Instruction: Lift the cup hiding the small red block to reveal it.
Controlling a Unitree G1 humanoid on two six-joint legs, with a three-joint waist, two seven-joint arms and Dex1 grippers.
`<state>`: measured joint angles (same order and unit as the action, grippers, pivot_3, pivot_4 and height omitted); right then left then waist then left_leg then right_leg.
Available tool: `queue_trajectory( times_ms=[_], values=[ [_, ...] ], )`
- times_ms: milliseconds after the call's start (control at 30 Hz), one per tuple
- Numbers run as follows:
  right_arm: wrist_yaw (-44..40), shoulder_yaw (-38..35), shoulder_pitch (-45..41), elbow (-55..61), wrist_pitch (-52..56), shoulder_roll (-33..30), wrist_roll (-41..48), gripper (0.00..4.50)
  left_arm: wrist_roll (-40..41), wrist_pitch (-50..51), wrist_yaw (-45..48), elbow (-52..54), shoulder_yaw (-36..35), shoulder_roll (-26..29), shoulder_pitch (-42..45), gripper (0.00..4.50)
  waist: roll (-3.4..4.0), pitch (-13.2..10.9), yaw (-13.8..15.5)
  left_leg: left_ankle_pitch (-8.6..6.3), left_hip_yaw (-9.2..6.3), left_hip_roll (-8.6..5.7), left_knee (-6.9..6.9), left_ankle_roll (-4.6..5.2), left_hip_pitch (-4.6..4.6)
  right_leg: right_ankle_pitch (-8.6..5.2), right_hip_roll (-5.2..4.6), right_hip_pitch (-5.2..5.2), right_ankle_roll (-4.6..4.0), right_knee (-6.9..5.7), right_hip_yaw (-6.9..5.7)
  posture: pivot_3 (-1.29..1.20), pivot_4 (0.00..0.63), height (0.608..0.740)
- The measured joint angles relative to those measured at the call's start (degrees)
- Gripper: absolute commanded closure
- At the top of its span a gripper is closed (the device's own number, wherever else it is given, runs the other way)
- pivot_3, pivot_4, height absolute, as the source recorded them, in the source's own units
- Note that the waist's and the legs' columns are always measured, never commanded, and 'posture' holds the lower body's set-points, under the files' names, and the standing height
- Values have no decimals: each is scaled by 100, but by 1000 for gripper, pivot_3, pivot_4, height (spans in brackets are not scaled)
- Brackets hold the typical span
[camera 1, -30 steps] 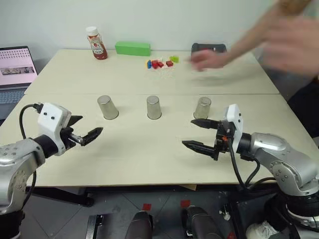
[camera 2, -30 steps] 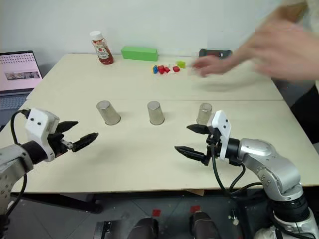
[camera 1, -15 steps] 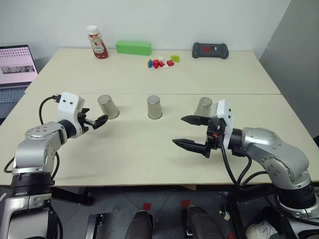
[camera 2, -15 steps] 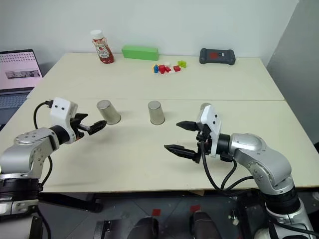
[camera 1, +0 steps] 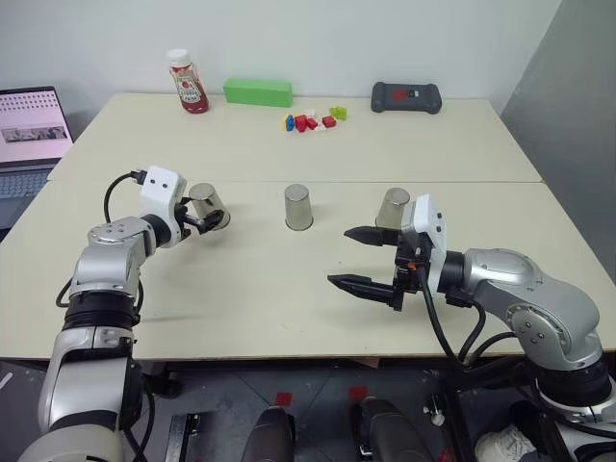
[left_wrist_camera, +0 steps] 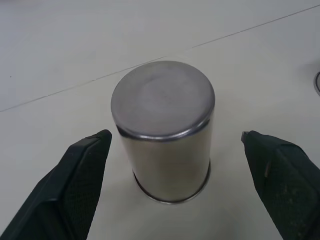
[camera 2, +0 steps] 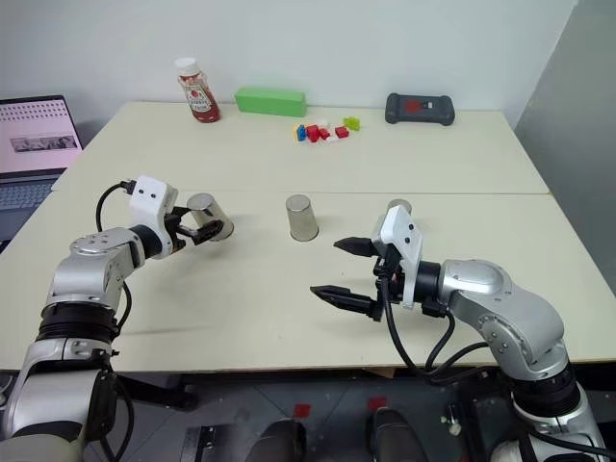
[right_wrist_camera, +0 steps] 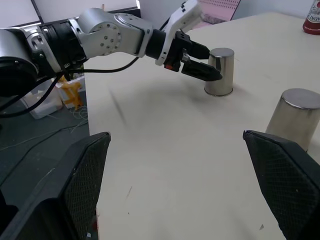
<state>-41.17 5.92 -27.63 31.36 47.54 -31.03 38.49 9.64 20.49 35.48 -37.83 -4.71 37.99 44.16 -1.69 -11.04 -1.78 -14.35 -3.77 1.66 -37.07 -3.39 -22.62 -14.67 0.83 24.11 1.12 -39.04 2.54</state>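
Left gripper's (camera 1: 208, 220) fingers straddle the cup (camera 1: 206, 205), seemingly untouched.

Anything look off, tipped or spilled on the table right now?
Nothing stands out. All three shiny silver metal cups stand upside down and upright on the beige table: left, middle, right. The left gripper is open around the left cup, not touching it. The red ketchup bottle stands upright.

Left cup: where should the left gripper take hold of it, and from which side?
Grip the left cup across its side wall at mid-height, coming in level from the robot's side. It stands upside down with tapered round walls, and the open left gripper already straddles it.
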Motion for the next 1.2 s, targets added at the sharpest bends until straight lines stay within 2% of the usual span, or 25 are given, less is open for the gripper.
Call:
queue_trajectory(
  times_ms=[200,367,500,700,800,1000,1200],
  values=[
    [-1,16,-58,-10,5,2,-1,0,-267,-513,-105,-991,30,-176,607,83,-1,1,-1,0,-2,0,1,0,-4,2,0,0,-4,2,-2,0,150,740],
    [7,40,-58,-11,10,4,-2,0,-380,-762,-124,-1586,30,-315,886,916,-1,1,-4,0,-3,-1,1,0,-5,2,0,1,-3,2,-3,0,150,740],
    [13,41,-58,-11,25,6,-1,0,-446,-857,-113,-1859,17,-319,995,1769,-1,1,-6,0,-5,-1,1,0,-4,2,0,0,-3,0,-5,0,150,740],
    [16,40,-57,-11,33,7,-2,0,-408,-824,-25,-1913,-39,-327,1041,1815,-1,1,-6,0,-8,-1,0,0,-4,2,0,0,-2,-2,-7,0,150,740],
    [24,40,-55,-11,34,7,-2,0,-273,-589,78,-1563,-171,-310,979,1817,-1,1,-7,0,-9,-1,0,0,-8,3,0,2,-4,-1,-7,0,150,740],
    [26,40,-35,-23,29,18,-5,0,-64,-29,97,-486,-480,284,916,1818,-1,1,-46,0,-10,0,3,-1,-5,4,0,4,-6,-3,-7,0,150,740],
    [14,44,-55,-189,-19,184,-16,0,-265,-172,-428,-875,-479,429,713,1818,-1,1,-14,0,-11,-1,-7,0,-3,0,0,0,1,-4,-7,0,150,740]
  ],
)
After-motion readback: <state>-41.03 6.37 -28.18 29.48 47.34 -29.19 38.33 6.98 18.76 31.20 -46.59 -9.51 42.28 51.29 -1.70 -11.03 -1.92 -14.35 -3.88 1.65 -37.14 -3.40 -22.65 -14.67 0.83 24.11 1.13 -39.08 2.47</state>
